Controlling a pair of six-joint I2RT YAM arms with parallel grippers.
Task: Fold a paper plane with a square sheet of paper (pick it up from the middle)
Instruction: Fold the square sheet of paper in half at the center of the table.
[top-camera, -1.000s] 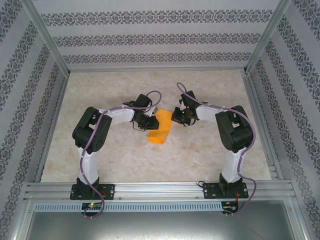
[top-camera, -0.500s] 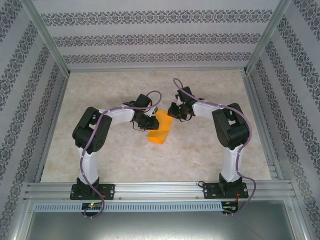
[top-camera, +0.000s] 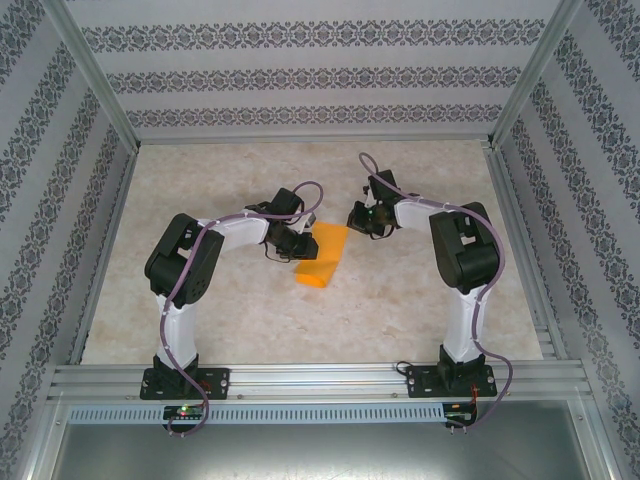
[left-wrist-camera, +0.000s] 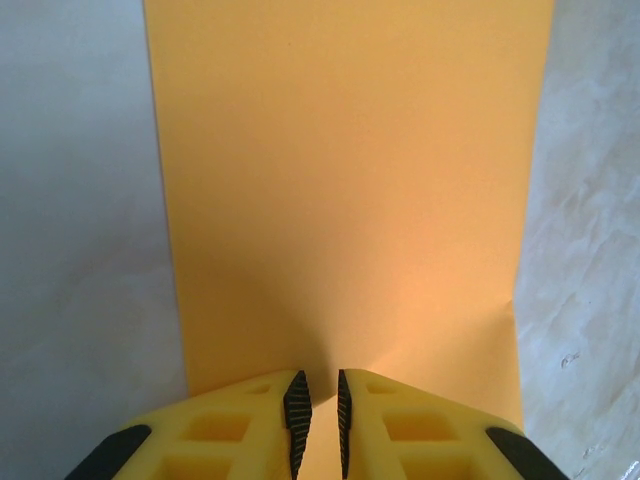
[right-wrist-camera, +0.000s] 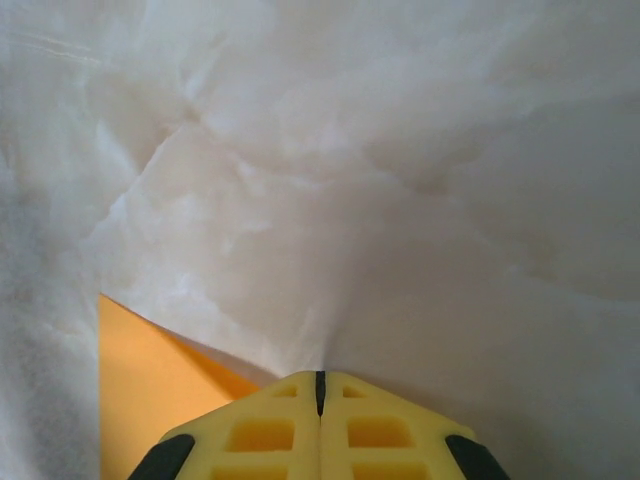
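- Centrally on the pale marbled worktop (top-camera: 250, 320) lies the thin orange-yellow square sheet of paper (top-camera: 322, 257), folded to an oblong.
- At its left edge, the left hand (left-wrist-camera: 320, 385) is narrowed onto the sheet, with paper showing between its pads.
- Just off its far right corner, the right hand (right-wrist-camera: 320, 378) is closed tight and holds nothing.

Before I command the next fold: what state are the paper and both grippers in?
paper: narrow rectangle, apparently folded in half, lying on the table, pressed down between its ends.
left gripper: partly open, fingertips resting on the paper.
right gripper: shut, empty, over bare table beside a corner of the paper.
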